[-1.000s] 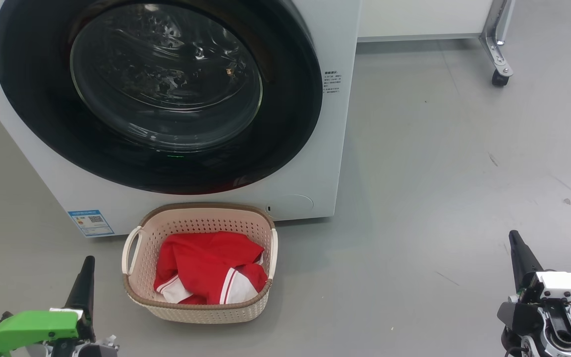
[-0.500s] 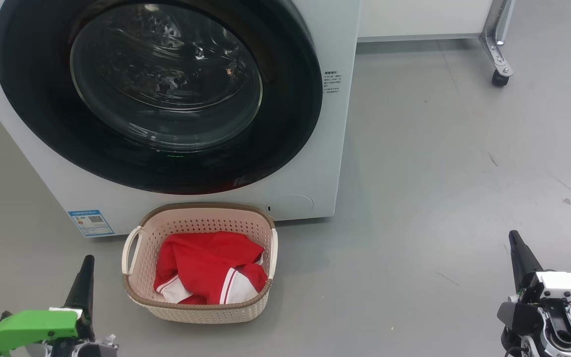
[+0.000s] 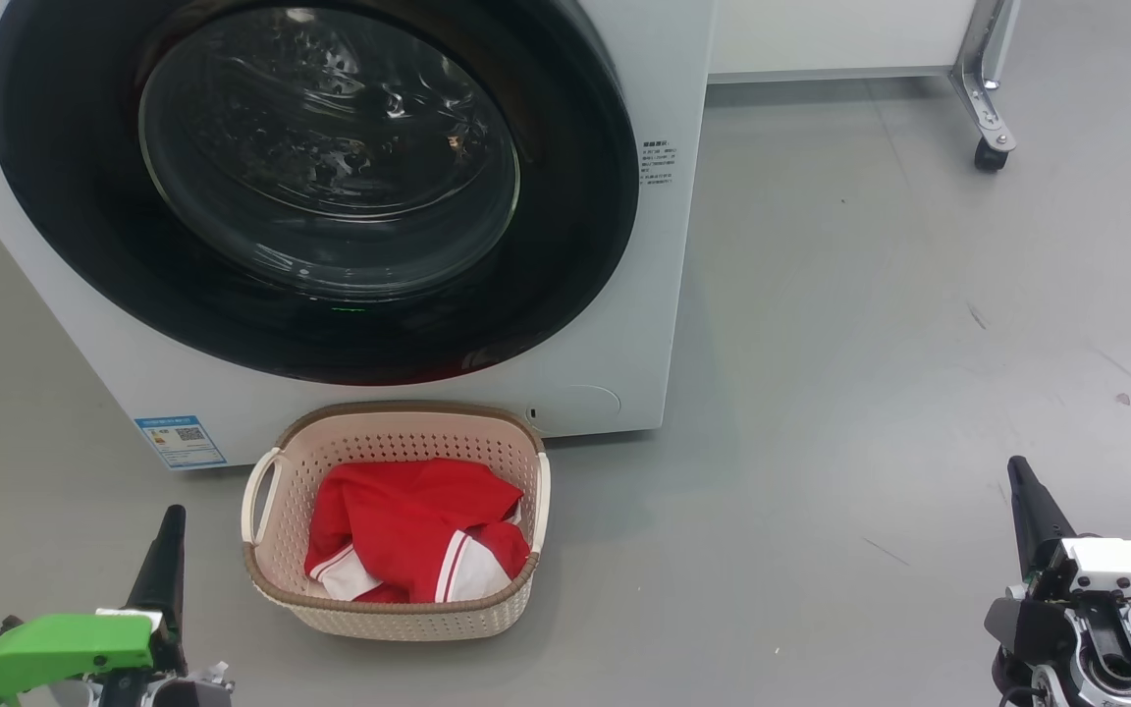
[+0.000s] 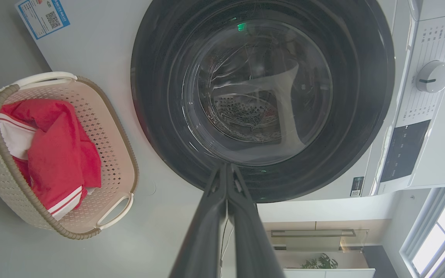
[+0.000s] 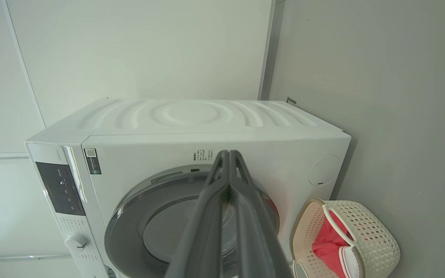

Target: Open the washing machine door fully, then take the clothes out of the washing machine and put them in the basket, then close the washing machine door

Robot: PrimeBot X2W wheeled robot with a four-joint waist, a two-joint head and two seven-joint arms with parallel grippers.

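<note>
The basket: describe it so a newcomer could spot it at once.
Start at the big white washing machine with its round black door. On the grey floor just in front of it sits a small cream perforated basket. Its brown rim and the red clothes inside set it apart.

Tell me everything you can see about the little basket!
The basket is a cream plastic tub, a rounded rectangle full of tiny holes, with a brown woven-look rim and two pale side handles. It stands upright on the grey floor, right in front of the white washing machine, below its round door; whether they touch is unclear. Red clothes with white stripes lie crumpled inside.
</note>
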